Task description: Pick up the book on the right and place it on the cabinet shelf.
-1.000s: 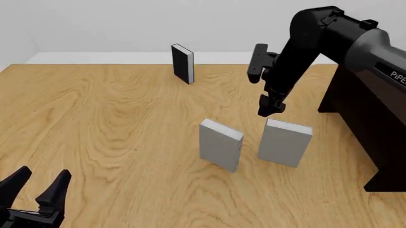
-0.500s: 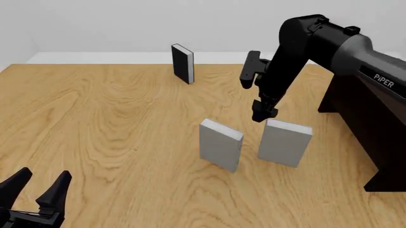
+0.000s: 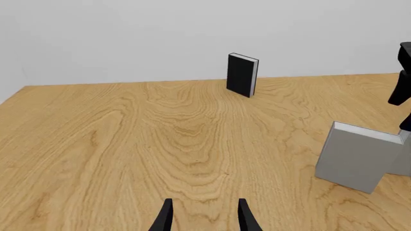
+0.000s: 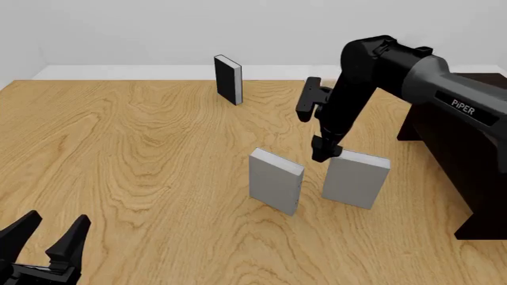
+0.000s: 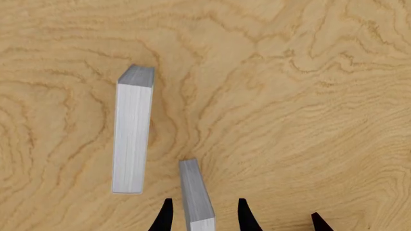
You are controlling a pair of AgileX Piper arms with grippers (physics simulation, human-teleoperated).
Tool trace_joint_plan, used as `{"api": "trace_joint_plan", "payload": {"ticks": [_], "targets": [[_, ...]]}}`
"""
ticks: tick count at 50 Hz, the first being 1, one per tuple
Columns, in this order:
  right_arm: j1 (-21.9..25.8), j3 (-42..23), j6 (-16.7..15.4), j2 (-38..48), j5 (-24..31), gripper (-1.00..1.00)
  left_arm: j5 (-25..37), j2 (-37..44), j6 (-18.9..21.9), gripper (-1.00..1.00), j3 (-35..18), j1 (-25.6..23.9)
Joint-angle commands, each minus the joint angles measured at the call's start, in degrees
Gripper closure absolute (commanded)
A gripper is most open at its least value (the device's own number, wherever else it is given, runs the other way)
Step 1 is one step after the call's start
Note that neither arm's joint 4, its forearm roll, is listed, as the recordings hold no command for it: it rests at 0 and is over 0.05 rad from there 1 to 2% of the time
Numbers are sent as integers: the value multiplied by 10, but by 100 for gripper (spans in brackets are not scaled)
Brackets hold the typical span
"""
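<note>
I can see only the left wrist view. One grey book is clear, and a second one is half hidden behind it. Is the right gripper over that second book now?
Observer: Yes. In the front view the right gripper hangs just above the left end of the top edge of the book.
Operator: Are its fingers around the book or beside it?
Observer: Around it. The right wrist view shows the top edge between the open fingers, closer to one finger than to the other, and not clamped.
Operator: Where is the cabinet? It is not in my view.
Observer: The cabinet stands to the right of the book, apart from it.
</note>
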Motion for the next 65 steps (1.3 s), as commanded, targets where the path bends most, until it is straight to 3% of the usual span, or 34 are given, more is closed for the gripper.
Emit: {"api": "trace_joint_plan", "payload": {"ticks": [1, 11, 15, 52, 53, 65], "targets": [[0, 26, 9, -1, -18, -100, -2, 4, -1, -100, 0, -1], [-15, 63, 7, -12, -37, -100, -5, 10, -2, -100, 0, -4], [-37, 85, -13, -16, -49, -100, -10, 15, -2, -100, 0, -5], [-42, 114, -7, -25, -71, -100, 10, -3, -3, -100, 0, -7], [-39, 113, -4, -26, -70, 100, 11, -4, -3, -100, 0, -7], [-35, 105, -1, -34, -64, 100, 9, -2, -5, -100, 0, -8]]}}
